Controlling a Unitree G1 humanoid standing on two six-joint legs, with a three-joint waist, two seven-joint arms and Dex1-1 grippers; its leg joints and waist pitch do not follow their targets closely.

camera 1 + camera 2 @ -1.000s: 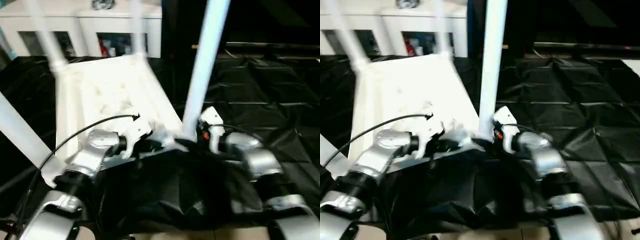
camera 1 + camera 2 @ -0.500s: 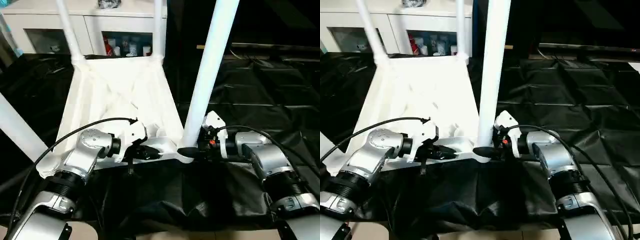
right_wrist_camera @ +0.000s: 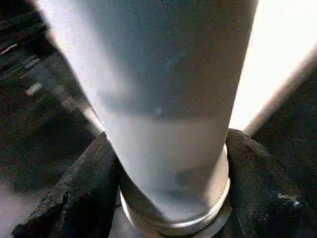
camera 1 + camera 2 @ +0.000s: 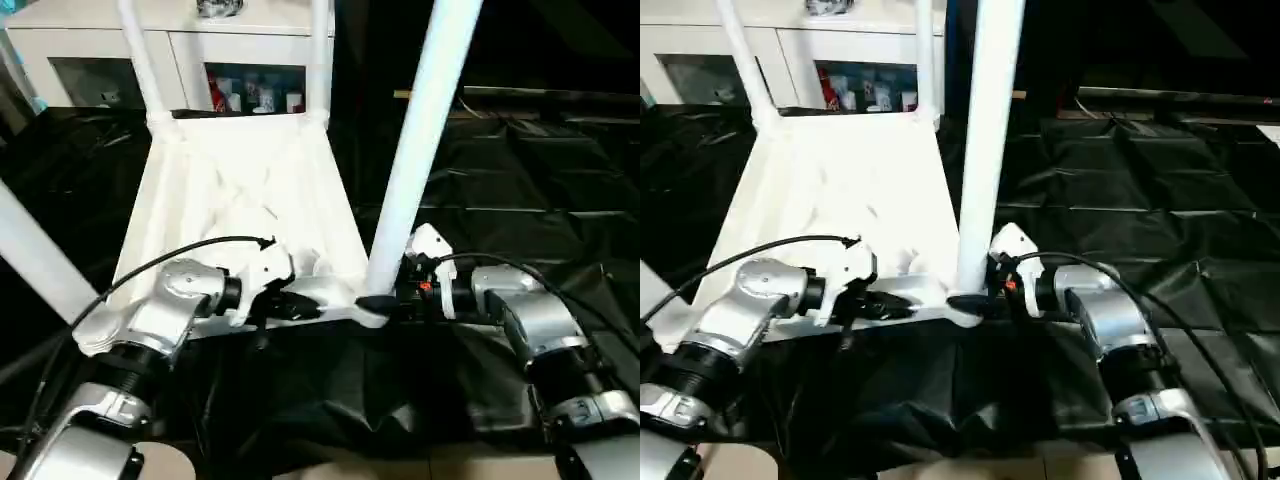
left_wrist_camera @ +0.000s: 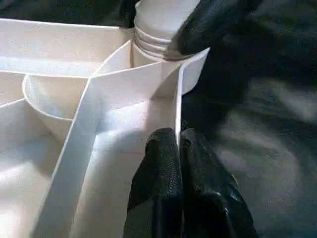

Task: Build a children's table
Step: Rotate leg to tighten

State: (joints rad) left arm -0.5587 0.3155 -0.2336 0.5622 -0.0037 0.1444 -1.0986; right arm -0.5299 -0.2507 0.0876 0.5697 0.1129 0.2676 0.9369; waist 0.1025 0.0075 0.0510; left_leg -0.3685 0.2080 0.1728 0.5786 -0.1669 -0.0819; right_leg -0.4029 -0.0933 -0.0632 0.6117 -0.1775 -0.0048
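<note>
Between our right gripper (image 4: 970,300) fingers (image 3: 81,198) we clasp the near leg (image 4: 415,150) at its socket, while our left gripper (image 4: 300,305) fingers (image 5: 163,173) pinch the upturned table top's (image 4: 240,180) rim, probably steadying it for seating.

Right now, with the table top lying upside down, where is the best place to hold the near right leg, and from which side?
Probably low on the near right leg, just above its corner socket. The tube is round and upright, so come level from the right side, as the right tool does.
</note>
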